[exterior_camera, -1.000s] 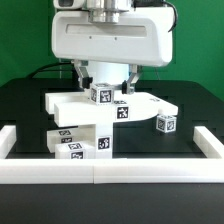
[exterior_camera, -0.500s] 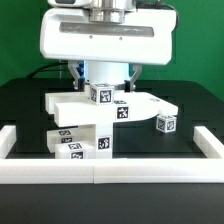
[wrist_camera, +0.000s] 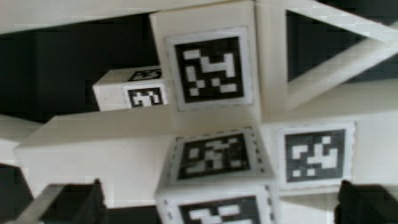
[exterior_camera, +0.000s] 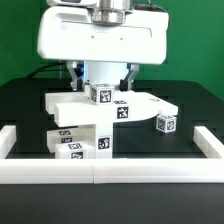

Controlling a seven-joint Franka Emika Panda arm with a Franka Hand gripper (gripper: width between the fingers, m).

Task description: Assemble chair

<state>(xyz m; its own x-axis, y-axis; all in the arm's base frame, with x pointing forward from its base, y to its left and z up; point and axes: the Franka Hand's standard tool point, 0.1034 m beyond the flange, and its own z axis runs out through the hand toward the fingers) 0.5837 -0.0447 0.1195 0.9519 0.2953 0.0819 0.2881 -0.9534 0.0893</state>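
**Operator:** State the pincer (exterior_camera: pixel 103 78) condition.

**Technician:** It is open. The fingers straddle the small tagged cube on top of the stack.

**Operator:** Risk?

**Technician:** A lateral pull may tip the stack. The loose cube (exterior_camera: pixel 165 124), between the fingers, may get knocked.

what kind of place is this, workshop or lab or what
Likely a robotics lab test bench: tagged white chair parts on a black table, fenced by a white rail, against a green backdrop.
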